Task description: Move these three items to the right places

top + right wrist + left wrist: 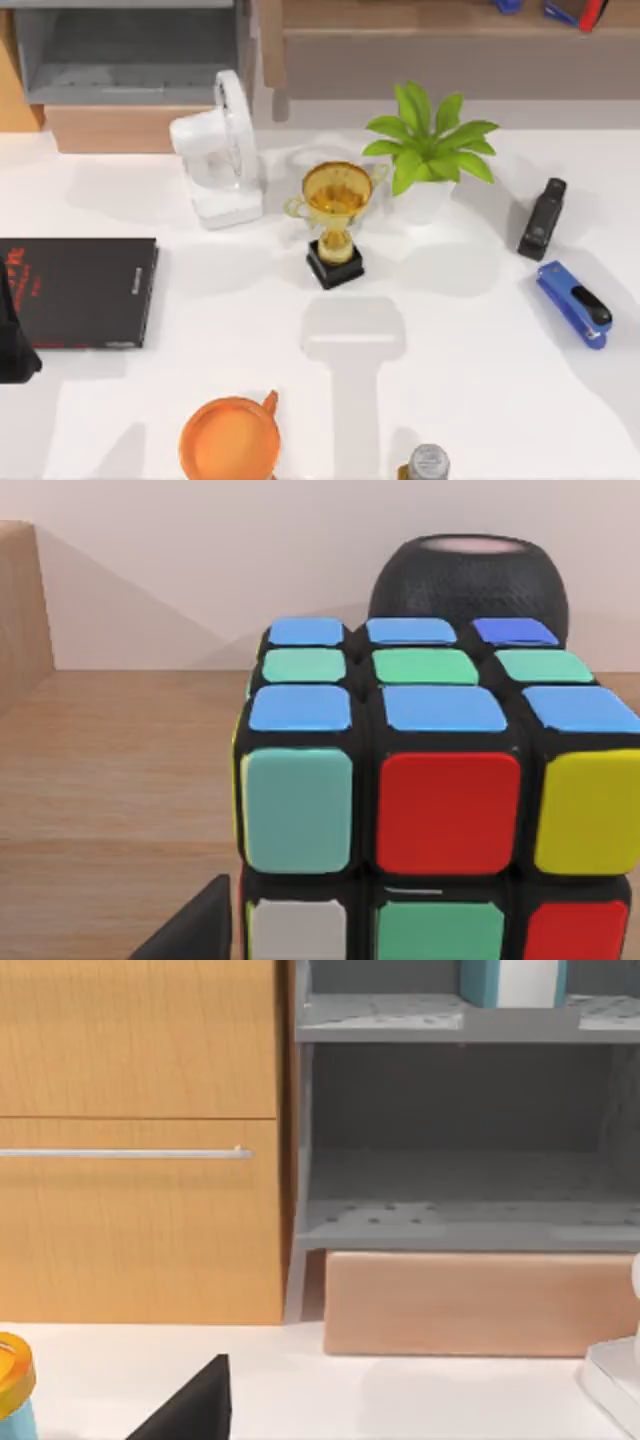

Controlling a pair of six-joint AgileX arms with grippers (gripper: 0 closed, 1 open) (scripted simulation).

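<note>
Red marks on black book (80, 292), illegible.

A matte black, angular hand (190, 930) edge shows.

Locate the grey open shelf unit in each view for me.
Top view: grey open shelf unit, upper left corner.
Left wrist view: the unit spans centre to right, open front facing the camera.
Right wrist view: a multicoloured puzzle cube on wood instead.
Shared landmark: the pale wooden block beneath the unit.

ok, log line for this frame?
puzzle cube: on wooden surface, close before right wrist camera | teal book: on upper grey shelf | trophy: table centre
</note>
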